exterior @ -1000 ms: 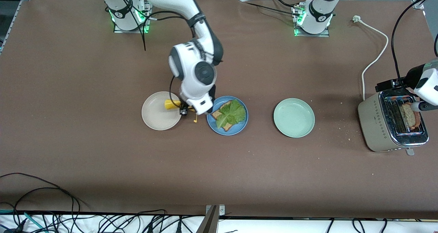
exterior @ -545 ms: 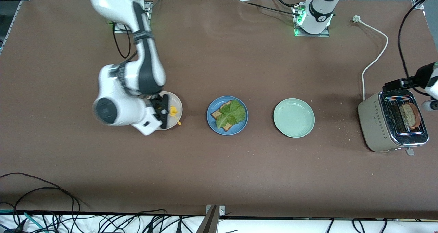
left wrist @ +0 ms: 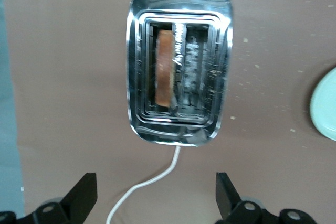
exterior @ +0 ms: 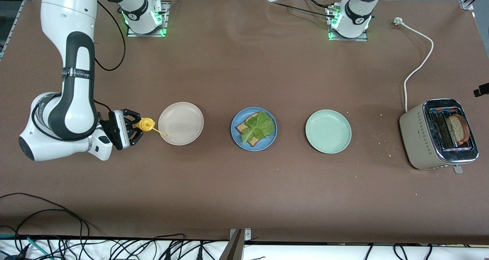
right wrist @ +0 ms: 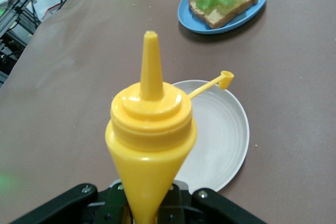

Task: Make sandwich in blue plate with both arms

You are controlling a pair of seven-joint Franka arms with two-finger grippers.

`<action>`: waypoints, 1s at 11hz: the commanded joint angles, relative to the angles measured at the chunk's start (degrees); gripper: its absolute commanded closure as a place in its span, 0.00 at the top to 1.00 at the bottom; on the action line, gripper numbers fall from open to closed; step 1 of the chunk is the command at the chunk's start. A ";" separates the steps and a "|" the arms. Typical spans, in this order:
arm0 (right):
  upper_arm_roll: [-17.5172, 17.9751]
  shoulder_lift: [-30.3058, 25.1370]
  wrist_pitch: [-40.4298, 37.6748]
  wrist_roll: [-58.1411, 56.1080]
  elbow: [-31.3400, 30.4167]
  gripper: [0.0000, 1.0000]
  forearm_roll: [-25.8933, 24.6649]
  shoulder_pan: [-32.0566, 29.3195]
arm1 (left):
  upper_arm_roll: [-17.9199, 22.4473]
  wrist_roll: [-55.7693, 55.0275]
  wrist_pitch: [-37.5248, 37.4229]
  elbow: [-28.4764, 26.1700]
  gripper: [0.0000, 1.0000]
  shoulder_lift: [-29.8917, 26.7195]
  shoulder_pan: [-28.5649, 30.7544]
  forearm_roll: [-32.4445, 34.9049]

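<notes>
**Three plates in a row, toaster at the left arm's end**

The round blue plate [exterior: 254, 142] sits between the beige plate [exterior: 180, 123] and the pale green plate [exterior: 328, 131]. On it lies a wholegrain toast slice [exterior: 248, 132] under a ruffled lettuce leaf [exterior: 259, 126]. The metal toaster [exterior: 437, 134] holds another toast slice [exterior: 456, 128] in one slot.
</notes>
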 commanded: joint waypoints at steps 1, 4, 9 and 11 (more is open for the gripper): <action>8.91 3.01 -1.02 -14.90 -0.85 0.11 1.41 -9.96 | -0.56 1.42 5.06 2.23 0.98 6.62 0.79 5.00; 12.64 5.65 -2.06 -24.42 -1.29 0.11 1.33 -16.23 | -0.56 0.72 7.62 2.15 0.93 10.58 1.59 4.47; 13.52 9.52 -2.86 -29.80 -1.29 0.12 3.43 -18.61 | -1.08 -2.96 11.15 1.88 0.91 14.45 0.80 4.30; 13.69 9.44 -4.00 -28.41 -1.12 0.57 3.44 -18.52 | -1.08 -3.06 11.24 2.06 0.90 15.86 0.72 4.39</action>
